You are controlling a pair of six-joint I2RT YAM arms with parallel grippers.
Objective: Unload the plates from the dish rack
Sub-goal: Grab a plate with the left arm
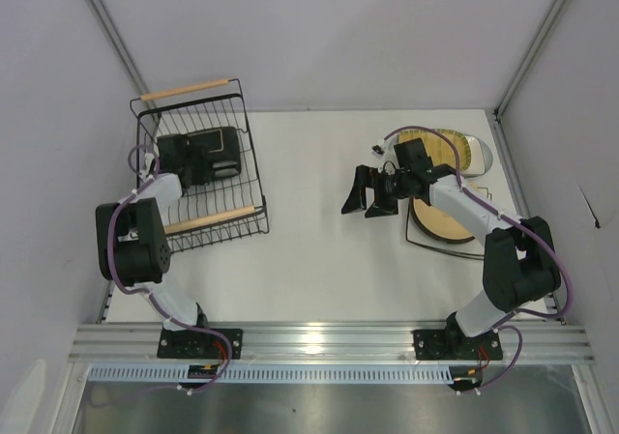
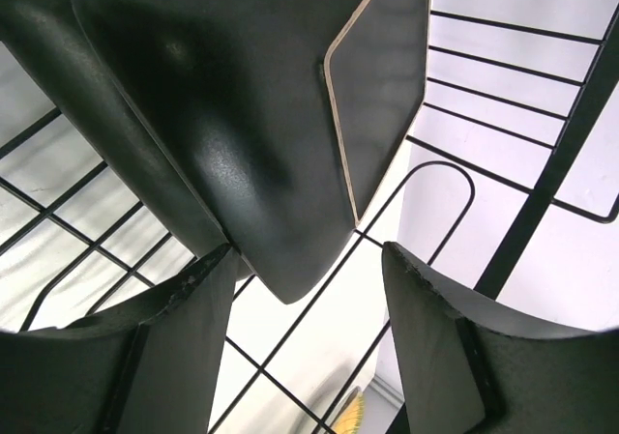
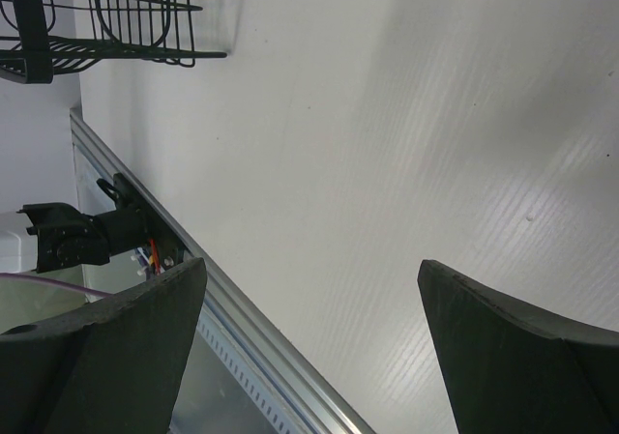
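The dish rack (image 1: 250, 178), black wire with two wooden handles, stands at the left of the table. A dark square plate (image 1: 232, 144) leans inside it. My left gripper (image 1: 215, 156) reaches into the rack at that plate. In the left wrist view a rounded corner of the dark plate (image 2: 242, 134) hangs between my left gripper's (image 2: 309, 255) jaws. The left finger (image 2: 193, 308) touches its edge, and the right finger (image 2: 426, 308) stands apart from it. A second dark plate (image 2: 382, 67) with a pale edge stands behind. My right gripper (image 1: 363, 205) (image 3: 309, 268) hangs open and empty over the table.
Unloaded plates lie at the right: a tan round plate (image 1: 440, 223), a mustard ribbed plate (image 1: 466, 149) and a grey one (image 1: 486, 159). Rack wires (image 2: 522, 115) surround the left fingers. The rack (image 3: 116, 18) shows far off in the right wrist view. A metal rail (image 1: 319, 337) runs along the near edge.
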